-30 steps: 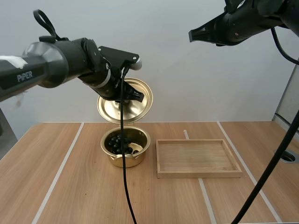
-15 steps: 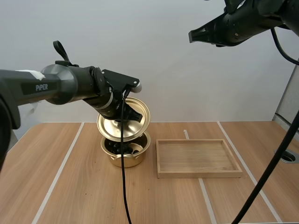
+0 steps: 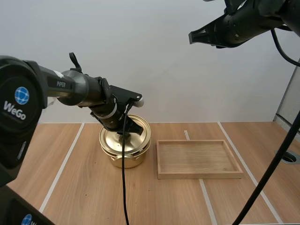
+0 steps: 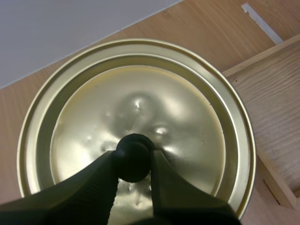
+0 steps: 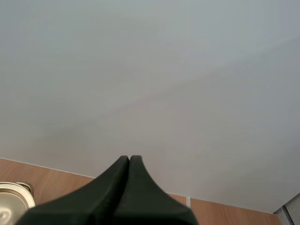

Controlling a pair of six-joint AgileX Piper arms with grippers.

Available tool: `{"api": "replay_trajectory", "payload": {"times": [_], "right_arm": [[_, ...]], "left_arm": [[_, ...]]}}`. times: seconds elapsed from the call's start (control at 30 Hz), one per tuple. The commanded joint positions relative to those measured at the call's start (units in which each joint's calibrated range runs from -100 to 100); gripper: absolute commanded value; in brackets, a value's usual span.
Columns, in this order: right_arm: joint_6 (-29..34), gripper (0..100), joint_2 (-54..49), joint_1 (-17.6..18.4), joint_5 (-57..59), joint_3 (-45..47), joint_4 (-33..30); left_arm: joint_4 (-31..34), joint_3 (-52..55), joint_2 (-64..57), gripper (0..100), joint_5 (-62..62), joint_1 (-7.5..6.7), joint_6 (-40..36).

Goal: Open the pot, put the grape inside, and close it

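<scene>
Pinching the black knob (image 4: pixel 134 149) of the gold lid (image 4: pixel 187 108) with the left gripper (image 4: pixel 133 158) fingers, snug on both sides. Holding that lid right on top of the pot (image 3: pixel 123 159), covering it. Parked way up and off to the right of the pot: right gripper (image 5: pixel 129 159), fingers pressed together on nothing. Just right of the pot on the bench (image 3: pixel 84 197), a wooden tray (image 3: pixel 197 174). Can't see inside the pot.

A light wooden counter (image 3: pixel 84 197), crossed by pale strips (image 3: pixel 60 172), is backed by a plain whitish wall (image 3: pixel 173 75), evenly lit.
</scene>
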Motion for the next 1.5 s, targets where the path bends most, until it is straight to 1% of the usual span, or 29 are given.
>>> {"api": "replay_trajectory", "payload": {"times": [0.0,0.6,0.93,1.27,1.33,1.4,1.43,1.47], "right_arm": [[-0.19,0,-0.84,-0.22,-0.09,-0.3,0.38],[-0.19,0,-0.84,-0.22,1.5,-0.3,0.38],[-0.19,0,-0.84,-0.22,2.59,-0.3,0.43],[-0.19,0,-0.84,-0.22,2.59,-0.3,0.43],[-0.19,0,-0.84,-0.22,2.59,-0.3,0.43],[-0.19,0,-0.84,-0.22,2.59,-0.3,0.43],[-0.19,0,-0.84,-0.22,2.59,-0.3,0.43],[-0.19,0,-0.84,-0.22,2.59,-0.3,0.43]], "left_arm": [[0.33,-0.01,0.9,0,-0.67,-0.2,0.49],[0.33,-0.01,2.52,0,-3.02,-0.2,1.43],[-0.02,-0.01,8.01,0,-3.25,-0.2,1.64],[-0.02,-0.01,8.02,1,-4.48,-0.2,1.64],[0.4,-0.01,8.02,9,-4.48,-0.2,1.64],[1.27,-0.01,7.9,27,-4.48,-0.2,1.64],[1.26,-0.01,7.78,40,-4.48,-0.2,1.64],[1.39,-0.01,7.51,56,-4.25,-0.2,1.64]]}}
